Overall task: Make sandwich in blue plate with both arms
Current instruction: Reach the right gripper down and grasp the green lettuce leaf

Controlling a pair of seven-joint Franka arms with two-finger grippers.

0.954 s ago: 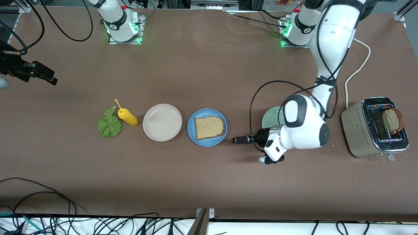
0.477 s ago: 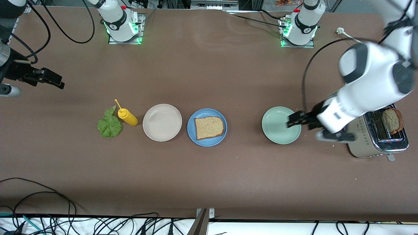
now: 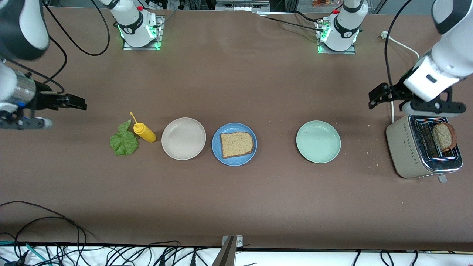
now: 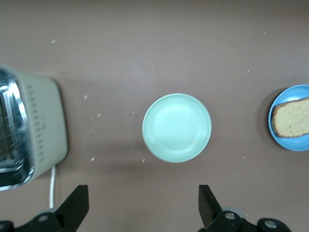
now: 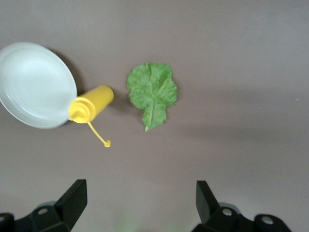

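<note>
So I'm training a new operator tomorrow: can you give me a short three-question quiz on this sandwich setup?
1. True or false: the bread slice on the blue plate already has lettuce on it.
2. Multiple choice: where is the second slice? A) on the beige plate B) in the toaster C) on the green plate
3. Fill in: the mustard bottle stands between the lettuce and the ____ plate.

Key
1. False: the lettuce lies on the table beside the bottle.
2. B
3. beige

Both the left gripper and the right gripper are open and hold nothing.
</note>
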